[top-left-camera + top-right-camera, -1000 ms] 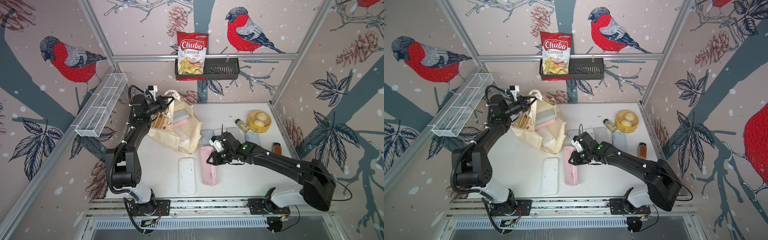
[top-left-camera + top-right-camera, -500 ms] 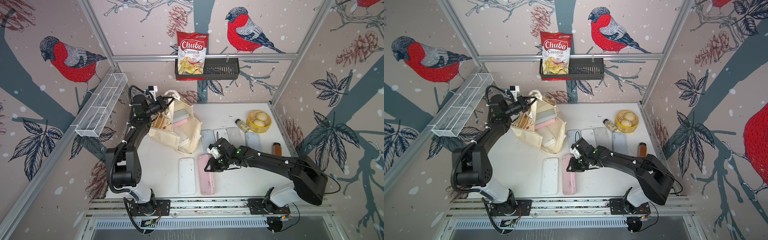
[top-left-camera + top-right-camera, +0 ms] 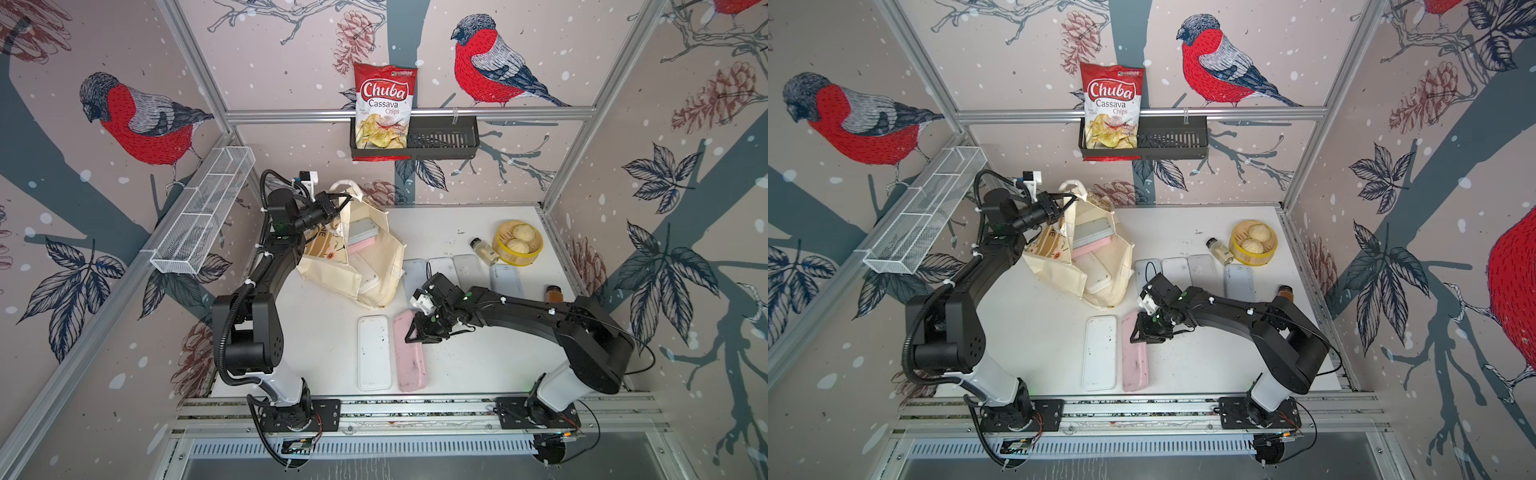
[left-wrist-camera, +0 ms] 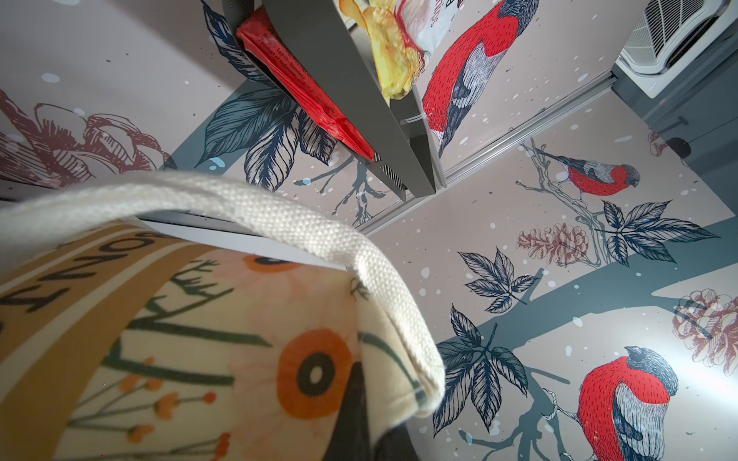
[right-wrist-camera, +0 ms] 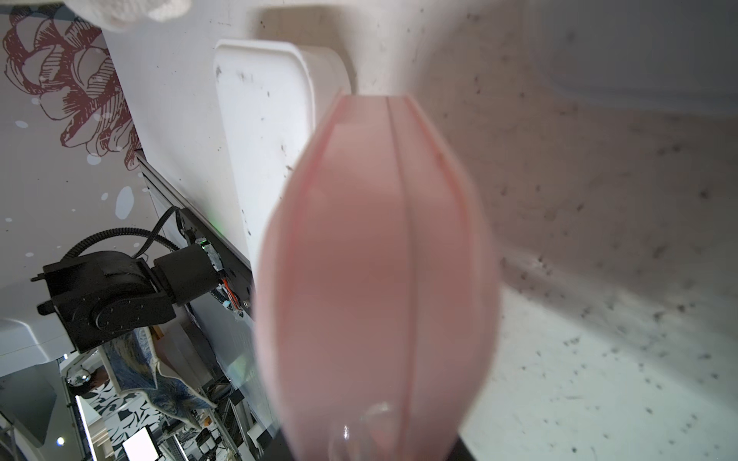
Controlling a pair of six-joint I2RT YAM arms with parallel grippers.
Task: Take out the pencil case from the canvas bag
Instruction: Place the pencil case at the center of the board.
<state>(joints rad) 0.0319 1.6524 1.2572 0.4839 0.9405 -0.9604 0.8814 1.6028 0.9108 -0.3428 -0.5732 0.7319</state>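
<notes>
The cream canvas bag [image 3: 374, 286] [image 3: 1100, 291] slumps open at the back left of the table. My left gripper [image 3: 336, 203] [image 3: 1065, 203] is shut on its rim by a loop handle [image 4: 279, 223], holding that side up; the floral print [image 4: 199, 339] fills the lower left of the left wrist view. Inside the bag lie a grey-blue case [image 3: 361, 228], a pink one [image 3: 360, 248] and a white one [image 3: 369, 279]. My right gripper [image 3: 413, 332] [image 3: 1138, 332] is shut on the far end of a pink pencil case [image 3: 409, 361] [image 3: 1134, 365] [image 5: 379, 259] stretched toward the front edge.
A white case [image 3: 374, 353] [image 5: 263, 139] lies just left of the pink one. Several pale cases [image 3: 467, 268] line up mid-right, with a small bottle [image 3: 484, 251], a bamboo steamer [image 3: 500, 251] and a brown jar [image 3: 552, 293]. A wire basket [image 3: 203, 216] hangs on the left wall.
My right gripper has carried the pink pencil case toward the front edge and kept it roughly parallel to the white case. The left arm and bag have not moved.
</notes>
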